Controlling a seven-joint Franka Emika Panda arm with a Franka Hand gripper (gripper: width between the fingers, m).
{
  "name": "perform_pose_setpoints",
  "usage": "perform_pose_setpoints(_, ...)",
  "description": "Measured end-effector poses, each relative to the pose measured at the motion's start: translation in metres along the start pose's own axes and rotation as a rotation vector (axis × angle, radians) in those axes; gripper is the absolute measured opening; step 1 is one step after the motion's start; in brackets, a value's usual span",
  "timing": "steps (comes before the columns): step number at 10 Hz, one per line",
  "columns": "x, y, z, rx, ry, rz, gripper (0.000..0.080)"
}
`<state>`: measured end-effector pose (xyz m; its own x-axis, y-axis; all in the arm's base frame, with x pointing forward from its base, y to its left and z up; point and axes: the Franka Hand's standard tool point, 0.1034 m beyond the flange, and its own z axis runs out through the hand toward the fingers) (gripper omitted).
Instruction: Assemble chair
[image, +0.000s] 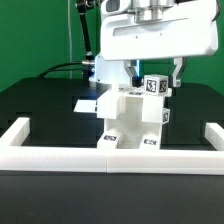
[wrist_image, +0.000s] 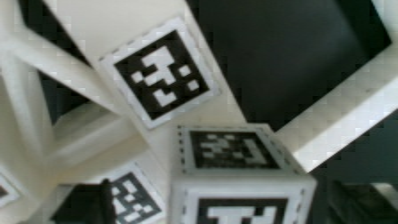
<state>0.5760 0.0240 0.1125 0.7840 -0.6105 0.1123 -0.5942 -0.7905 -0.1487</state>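
While the arm (image: 150, 35) reaches down from the upper part of the exterior view, its broad white wrist housing sits directly above the work and its pincer (image: 157, 75) points straight down. One dark finger (image: 178, 72) shows to the exterior view's left of a small tagged block (image: 155, 86), and the other finger shows on its right. The pincer is not clenched on that block but released around it.

The block is the highest part of the chair (image: 130, 125), a partly built stack of chunky white pieces standing upright on the black tabletop (image: 40, 100), near the middle of the scene. From the wrist, the block's tagged end (wrist_image: 231, 150) fills the bottom middle, blurred and very close, with a tilted tagged slab (wrist_image: 160, 75) beside it.

A low white barrier wall (image: 60, 157) runs across the near side, and the chair's base stands right against it. Short wall returns close off both ends, at the exterior view's left and right. Dark cables (image: 60, 68) trail along the far side, in front of a green backdrop (image: 30, 35).

Bare tabletop lies to either side of the chair. The near side is blocked by the wall, and the housing crowds the space above.
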Motion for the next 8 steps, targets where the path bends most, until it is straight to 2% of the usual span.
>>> perform_pose_setpoints(2, -0.0014, -0.0045, -0.0008, 0.002, 0.001, -0.069, 0.0638)
perform_pose_setpoints(6, 0.0008, -0.0039, -0.0015, -0.003, 0.006, -0.482, 0.0649)
perform_pose_setpoints(8, -0.002, -0.0049, -0.0005, -0.013, 0.008, -0.674, 0.0649)
